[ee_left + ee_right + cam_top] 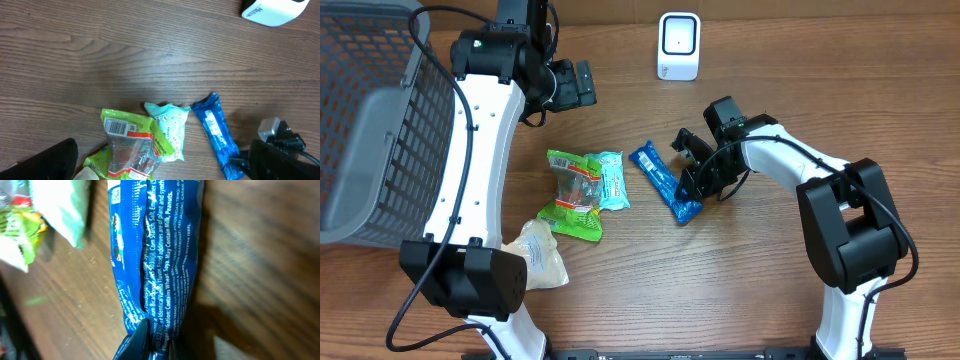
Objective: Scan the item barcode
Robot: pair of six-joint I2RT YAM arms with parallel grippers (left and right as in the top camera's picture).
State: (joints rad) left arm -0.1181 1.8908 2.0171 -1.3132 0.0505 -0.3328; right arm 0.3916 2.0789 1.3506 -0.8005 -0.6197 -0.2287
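Overhead, I count four packets on the worktop [740, 290], one white scanner [679, 46] standing at the far edge, and one grey wire basket [380, 120] off to my left.

The packets are one blue snack packet [663, 180], one mint-coloured packet [610, 180] just beside it, one green packet [575, 195] touching the mint one, and one cream bag [540, 255] nearest my base. The blue snack packet lies diagonally in the middle of the worktop, well apart from the scanner.

My right end effector [692, 188] is clenched on the near end of the blue snack packet. In my right wrist view a dark fingertip [140, 340] pinches the wrapper's back seam. There I can read the fine white print "Corn Starch, Salt", "Food additives are of plant and", and "Contains Wheat, Soya. May Contain Milk, Peanuts". I cannot make out a brand name.

My left end effector [586, 84] hangs released above the bare worktop, jaws wide, near the scanner's left and holding nothing. From my left wrist view, the green packet shows one barcode label [119, 127] facing up at its top corner. The lettering on the mint-coloured packet is too small for me to read, and the dark lettering on the scanner's edge is cut off.
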